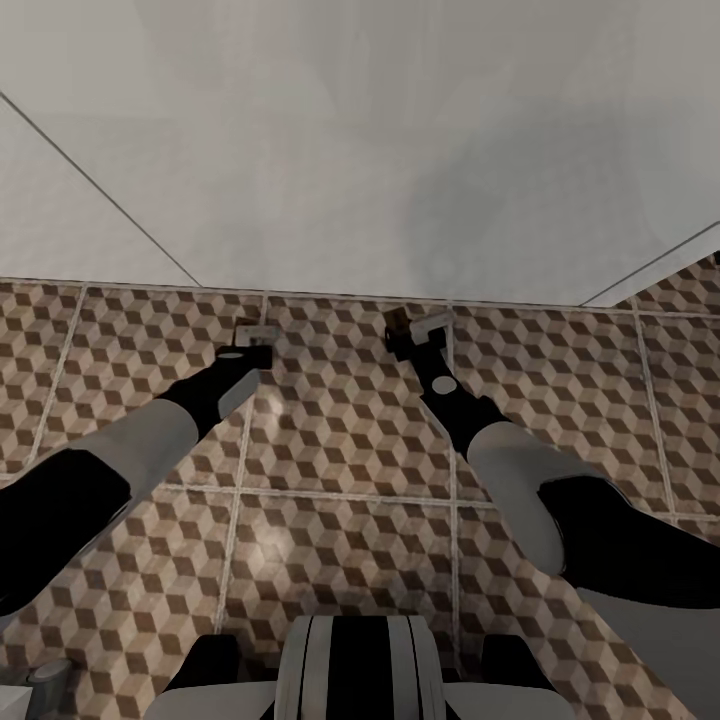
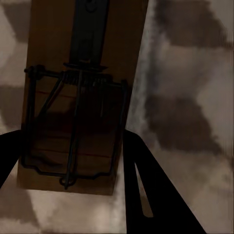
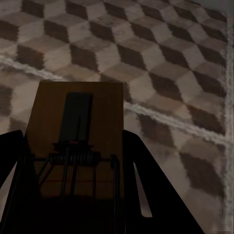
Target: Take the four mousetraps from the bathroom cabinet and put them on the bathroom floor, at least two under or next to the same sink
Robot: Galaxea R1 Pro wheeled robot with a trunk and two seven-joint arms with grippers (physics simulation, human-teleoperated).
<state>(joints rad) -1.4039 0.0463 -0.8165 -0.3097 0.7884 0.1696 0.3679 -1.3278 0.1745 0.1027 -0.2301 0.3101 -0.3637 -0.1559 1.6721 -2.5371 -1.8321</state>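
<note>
Each gripper has a mousetrap. My left gripper (image 1: 252,335) is shut on a brown wooden mousetrap (image 2: 124,44) with dark wire parts, held low over the bathroom floor (image 1: 340,450). Between the fingers of my right gripper (image 1: 415,328), which is shut, sits a second mousetrap (image 3: 107,107), showing as a brown corner (image 1: 398,320) in the head view. Both hands reach to where the cube-patterned tiles meet a broad white surface (image 1: 380,150). I cannot tell whether that surface is the bathroom sink. The cabinet is out of view.
Pale grout lines cross the tiles around both arms. My own trunk (image 1: 355,670) is at the near edge, and a small grey object (image 1: 40,685) sits by the left corner. Tiled floor continues past the white surface at the right (image 1: 695,290).
</note>
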